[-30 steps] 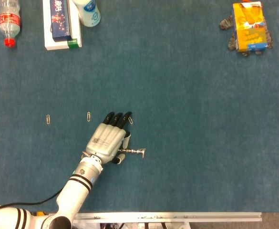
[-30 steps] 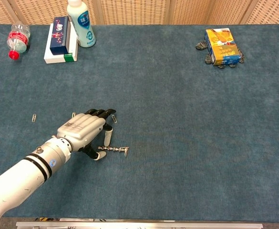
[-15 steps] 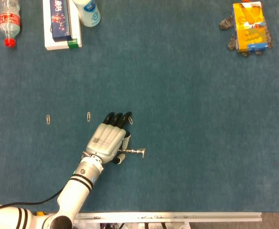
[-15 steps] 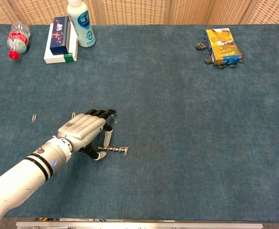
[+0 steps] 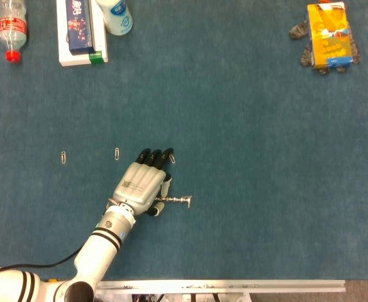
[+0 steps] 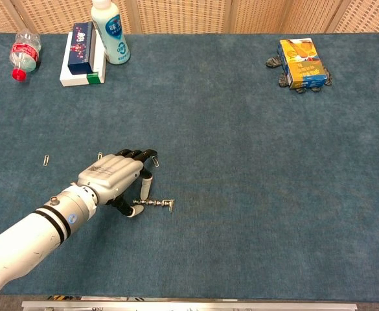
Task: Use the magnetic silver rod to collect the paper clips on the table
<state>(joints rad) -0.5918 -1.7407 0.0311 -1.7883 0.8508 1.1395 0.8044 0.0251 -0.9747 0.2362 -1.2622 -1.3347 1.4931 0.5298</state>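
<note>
Lighting was bright, even and diffuse from overhead, shadows faint, both views sharp, the blue tabletop [image 5: 246,157] free of glare or blur.

Silver rod [image 5: 175,201] lies flat near paper clips [image 5: 116,153].

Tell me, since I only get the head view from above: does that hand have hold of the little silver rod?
Observer: The chest view looks in under the left hand. One pale finger reaches down to the left end of the silver rod, which lies flat on the table. I cannot confirm a firm hold.
Operator: And the white bottle cut off at my top edge?
Observer: The chest view shows more of it, standing upright with its top cut off too.
Operator: What is behind the table?
Observer: Woven tan panels stand along its far edge.
</note>
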